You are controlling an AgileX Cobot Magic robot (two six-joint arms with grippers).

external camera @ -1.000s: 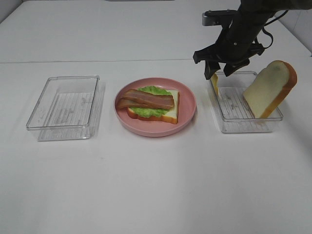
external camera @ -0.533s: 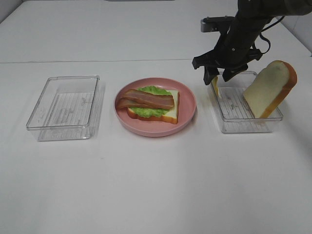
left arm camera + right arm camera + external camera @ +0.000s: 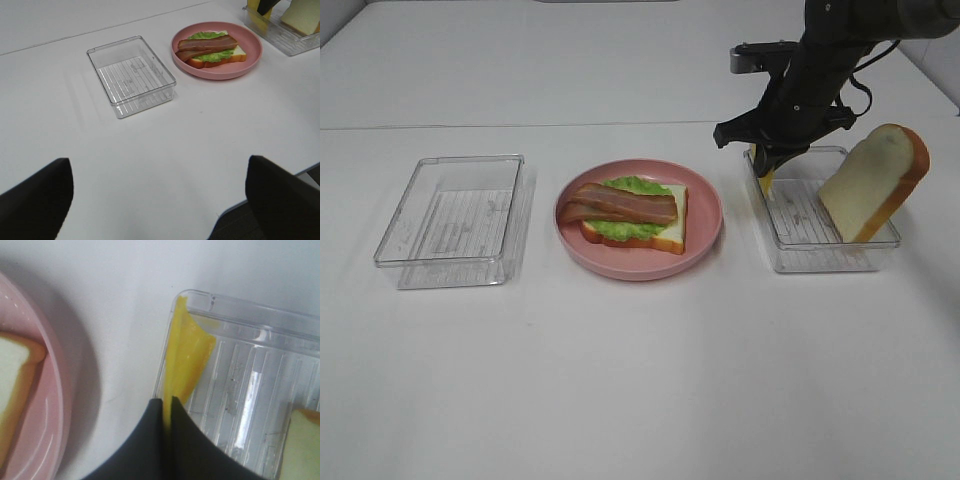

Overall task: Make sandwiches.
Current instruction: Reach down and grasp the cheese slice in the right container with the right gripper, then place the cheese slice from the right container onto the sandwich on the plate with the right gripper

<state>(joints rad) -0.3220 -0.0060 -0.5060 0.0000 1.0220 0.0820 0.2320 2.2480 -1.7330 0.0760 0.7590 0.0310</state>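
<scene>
Right wrist: pinching cheese [image 3: 186,355] with right pincer [image 3: 166,407], closed tight, against tray [image 3: 250,310] wall. Holding nothing in left pincer [image 3: 157,167], spread wide. Half-built sandwich [image 3: 632,213] on plate [image 3: 706,215], mid tabletop [image 3: 640,380]. Spare slice [image 3: 870,185] leaning in tray.

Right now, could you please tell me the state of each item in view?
Right pincer: shut on cheese slice.
Left pincer: open, holding nothing.
Spare bread slice: leaning upright in right tray.
Plated sandwich: topless, bacon uppermost.
Left tray: empty.
</scene>
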